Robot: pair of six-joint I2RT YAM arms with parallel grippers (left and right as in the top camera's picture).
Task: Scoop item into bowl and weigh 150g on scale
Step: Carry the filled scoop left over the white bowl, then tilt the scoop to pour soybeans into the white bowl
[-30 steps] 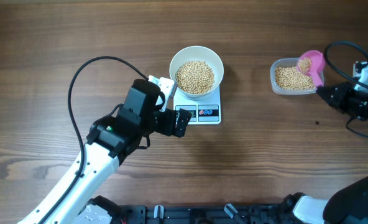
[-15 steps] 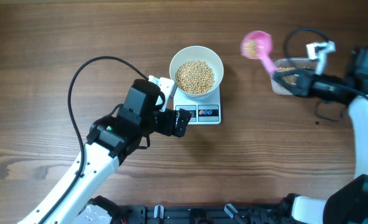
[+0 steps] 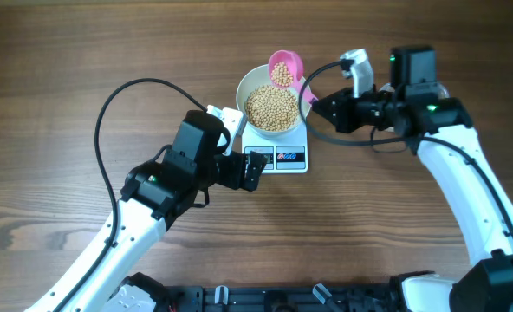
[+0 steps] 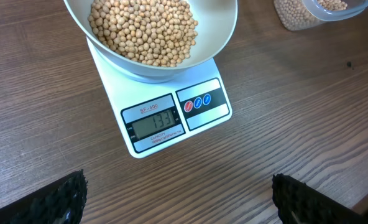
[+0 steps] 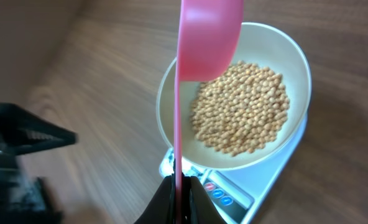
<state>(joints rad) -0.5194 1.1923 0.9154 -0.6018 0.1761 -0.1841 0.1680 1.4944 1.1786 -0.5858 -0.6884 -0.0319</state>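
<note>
From above, the white bowl [image 3: 242,87] of beans [image 3: 272,108] sits on the scale [image 3: 293,146]. The right claw [image 3: 317,102] is clenched on the handle of a pink scoop [image 3: 285,69], which hangs loaded over the bowl's rim. The left claw [image 3: 255,170] waits released by the scale's front.

The left wrist camera shows its fingers spread wide, the display reading 133, and a clear tub [image 4: 314,12] beyond.

The right wrist camera shows its fingers pinching the scoop's handle, with the cup above the bowl.

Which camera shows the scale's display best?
Left wrist view: the display on the scale sits close, digits legible. Overhead shows it tiny and unreadable; the right wrist view catches only the button corner beneath the bowl.
</note>
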